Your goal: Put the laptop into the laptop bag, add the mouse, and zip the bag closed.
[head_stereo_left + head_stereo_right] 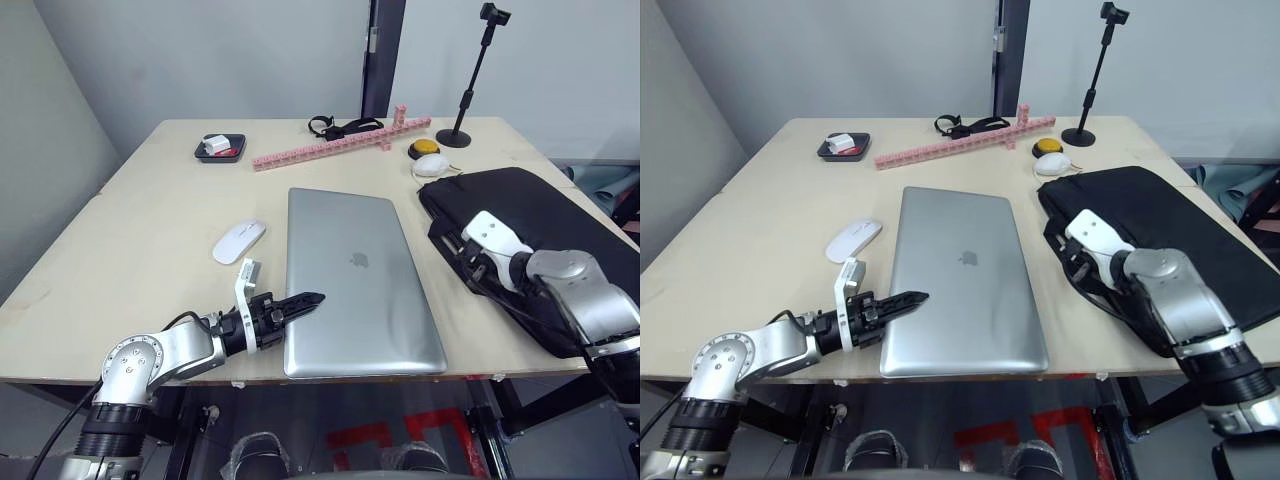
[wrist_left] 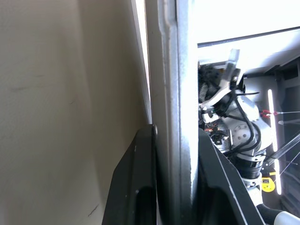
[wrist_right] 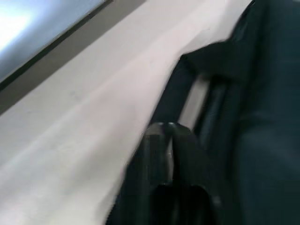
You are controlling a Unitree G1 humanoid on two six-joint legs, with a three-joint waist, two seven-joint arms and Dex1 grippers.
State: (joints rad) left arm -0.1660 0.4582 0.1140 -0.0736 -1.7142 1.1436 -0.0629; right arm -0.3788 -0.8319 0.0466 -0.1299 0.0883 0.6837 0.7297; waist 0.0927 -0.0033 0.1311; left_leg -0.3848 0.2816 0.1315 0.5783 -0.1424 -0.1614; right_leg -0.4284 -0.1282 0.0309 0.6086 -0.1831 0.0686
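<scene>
large thin silver-grey metal laptop: flat and closed on the pale wooden desk, lid logo up, between the two arms.

left gripper: black fingers at the laptop's left edge near its front corner. in the left wrist view, one finger on each side of the slab's thin edge, pinching the laptop; edge fully seated between the fingers.

small flat glossy white oval mouse: on the desk beyond the left fingers, just beside the laptop's left edge, apart from it and from the fingers.

big flat black fabric laptop bag: lying flat on the desk on the far side of the laptop from the left fingers, near the desk's right edge. black strap handles along the bag's side nearest the laptop.

right gripper: at the handle side of the bag, between bag and laptop. in the right wrist view, fingers pressed together, tips against the dark fabric at the bag's edge; cannot tell whether any strap or fabric sits between them.

well beyond both sets of fingers, at the far end of the desk: rounder egg-shaped white lump, yellow round button, long pink block strip, small black tray, black camera stand.
</scene>
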